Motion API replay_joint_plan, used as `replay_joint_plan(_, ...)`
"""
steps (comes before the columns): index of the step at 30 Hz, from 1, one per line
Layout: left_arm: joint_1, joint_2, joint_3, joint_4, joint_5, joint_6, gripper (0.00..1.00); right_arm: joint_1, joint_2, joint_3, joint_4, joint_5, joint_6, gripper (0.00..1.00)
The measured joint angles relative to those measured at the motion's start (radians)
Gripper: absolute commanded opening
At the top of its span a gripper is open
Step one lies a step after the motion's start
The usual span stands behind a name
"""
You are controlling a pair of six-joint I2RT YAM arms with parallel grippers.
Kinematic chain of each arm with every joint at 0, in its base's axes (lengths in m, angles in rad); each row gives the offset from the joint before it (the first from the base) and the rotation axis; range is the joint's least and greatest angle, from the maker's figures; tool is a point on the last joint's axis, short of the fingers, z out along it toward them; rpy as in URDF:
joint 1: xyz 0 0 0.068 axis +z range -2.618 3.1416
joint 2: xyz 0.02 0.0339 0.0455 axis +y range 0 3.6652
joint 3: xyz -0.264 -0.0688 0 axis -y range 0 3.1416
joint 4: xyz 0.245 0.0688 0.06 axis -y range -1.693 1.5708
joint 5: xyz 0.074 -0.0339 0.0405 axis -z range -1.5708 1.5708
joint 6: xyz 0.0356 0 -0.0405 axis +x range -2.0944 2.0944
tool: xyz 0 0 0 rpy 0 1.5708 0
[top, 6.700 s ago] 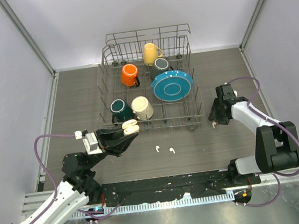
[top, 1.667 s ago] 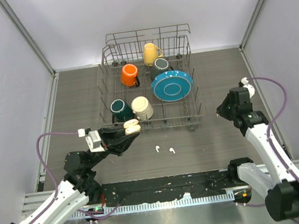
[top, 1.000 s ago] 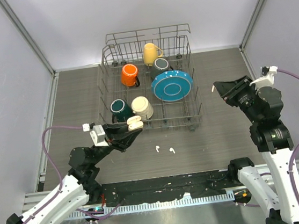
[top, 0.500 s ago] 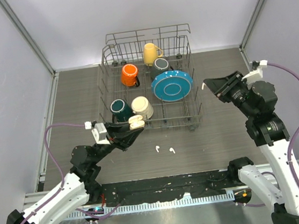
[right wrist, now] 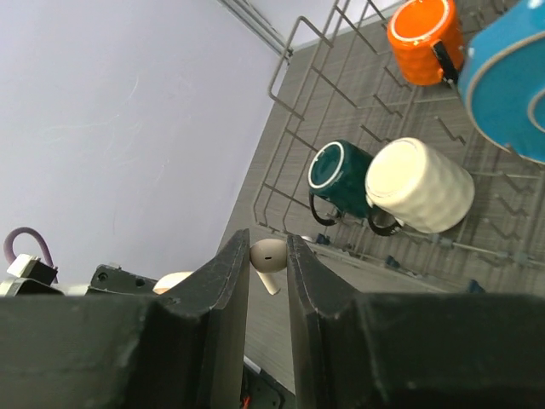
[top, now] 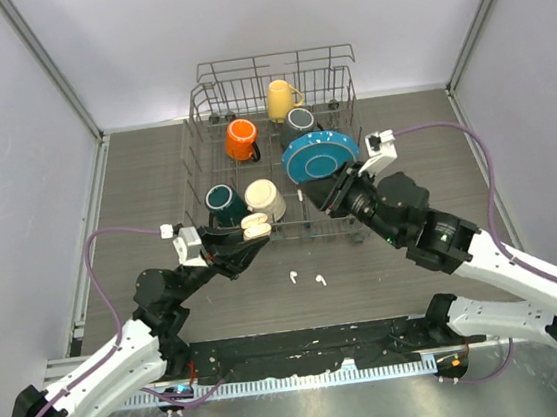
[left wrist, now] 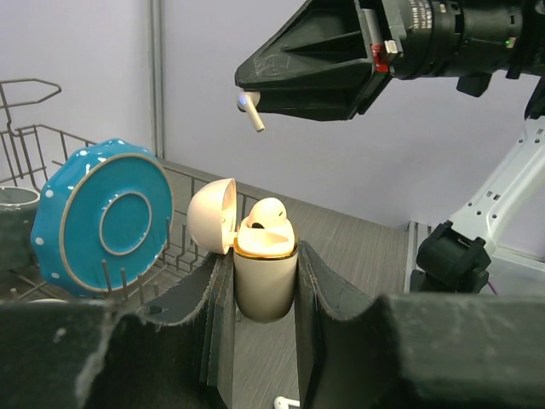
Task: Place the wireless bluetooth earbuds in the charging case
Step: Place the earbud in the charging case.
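My left gripper (top: pixel 249 232) is shut on a cream charging case (top: pixel 253 226) and holds it upright above the table, lid open. In the left wrist view the case (left wrist: pixel 266 273) has one white earbud (left wrist: pixel 268 213) seated in it. My right gripper (top: pixel 307 195) is shut on another white earbud (right wrist: pixel 268 256), stem pointing down. That earbud (left wrist: pixel 249 106) hangs above the open case, a little to its right, not touching it. Two more earbuds (top: pixel 293 277) (top: pixel 321 280) lie on the table in front of the rack.
A wire dish rack (top: pixel 351 100) stands at the back centre, right behind both grippers. It holds an orange mug (top: pixel 241 139), a yellow mug (top: pixel 281 97), a grey mug (top: pixel 299 121), a teal mug (top: pixel 224 205), a cream mug (top: pixel 265 200) and a blue plate (top: pixel 320 156).
My right arm has swung from the table's right side leftward across the rack front, carrying the earbud toward the case. My left arm has barely moved the case.
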Motion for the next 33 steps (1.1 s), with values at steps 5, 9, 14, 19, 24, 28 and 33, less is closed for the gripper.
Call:
replay_joint_plan(5, 0.000, 0.014, 0.000, 0.007, -0.001, 0.000, 0.00, 0.137, 0.059, 0.002, 0.113, 0.154, -0.054, 0.01)
replay_joint_plan(9, 0.000, 0.016, 0.000, 0.010, -0.008, 0.003, 0.00, 0.219, 0.089, 0.002, 0.194, 0.249, -0.099, 0.01)
replay_joint_plan(14, 0.000, 0.016, 0.000, 0.019, -0.029, 0.008, 0.00, 0.298, 0.132, 0.002, 0.278, 0.346, -0.146, 0.01)
replay_joint_plan(19, 0.000, 0.016, 0.000, 0.021, -0.051, 0.013, 0.00, 0.348, 0.164, 0.002, 0.349, 0.416, -0.177, 0.01)
replay_joint_plan(24, 0.000, 0.016, 0.000, 0.022, -0.058, 0.022, 0.00, 0.378, 0.201, 0.004, 0.406, 0.445, -0.199, 0.01)
replay_joint_plan(28, 0.000, 0.017, -0.001, 0.022, -0.062, 0.023, 0.00, 0.389, 0.239, 0.012, 0.426, 0.449, -0.206, 0.01)
replay_joint_plan(33, 0.000, 0.015, -0.008, 0.024, -0.072, 0.024, 0.00, 0.407, 0.258, 0.016, 0.436, 0.451, -0.209, 0.01)
